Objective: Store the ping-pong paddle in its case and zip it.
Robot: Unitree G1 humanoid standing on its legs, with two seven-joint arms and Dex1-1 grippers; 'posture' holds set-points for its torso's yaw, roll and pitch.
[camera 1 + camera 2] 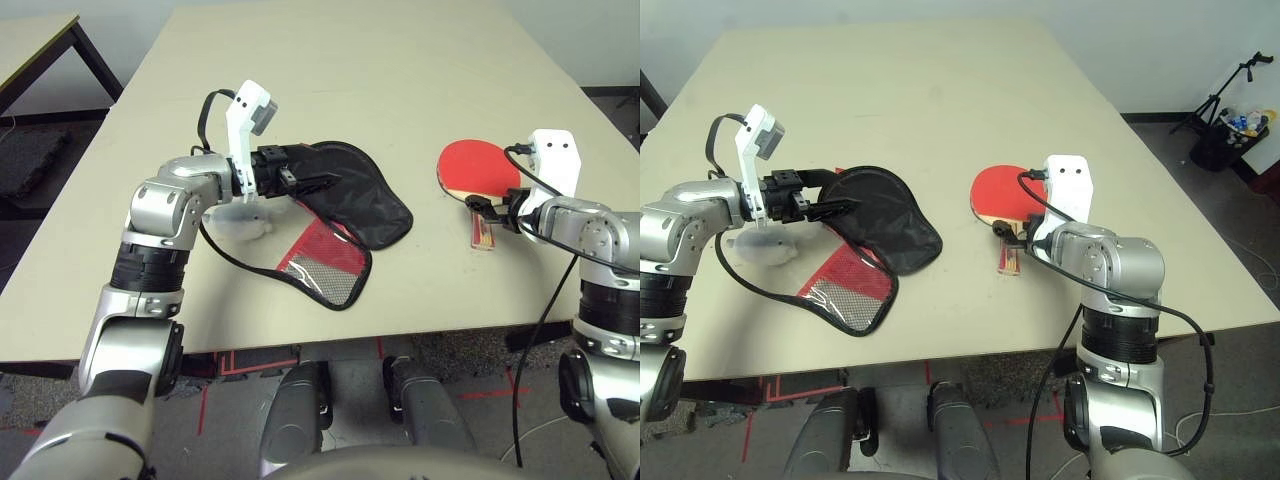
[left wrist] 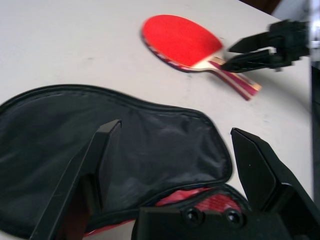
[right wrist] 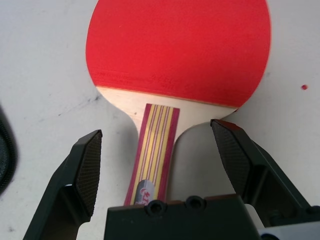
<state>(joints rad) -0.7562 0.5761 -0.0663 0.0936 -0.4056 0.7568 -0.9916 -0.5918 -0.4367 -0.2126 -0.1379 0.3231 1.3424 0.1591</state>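
Note:
The ping-pong paddle (image 1: 478, 166) lies flat on the table's right side, red face up, its striped handle (image 3: 155, 150) pointing toward me. My right gripper (image 3: 157, 130) is open, one finger on each side of the handle near the blade, low over the table. The case (image 1: 365, 205) lies unzipped in the middle, black lining up, with its red and mesh flap (image 1: 325, 262) folded toward the front edge. My left gripper (image 1: 318, 183) is open and hovers over the case's left edge, holding nothing. The left wrist view shows the lining (image 2: 150, 145) between the left gripper's fingers.
A small grey-white pouch (image 1: 765, 245) sits on the table under my left forearm. The table's front edge (image 1: 300, 340) runs just below the case flap. A second table (image 1: 30, 40) stands at the far left. A stand and clutter (image 1: 1230, 110) are on the floor far right.

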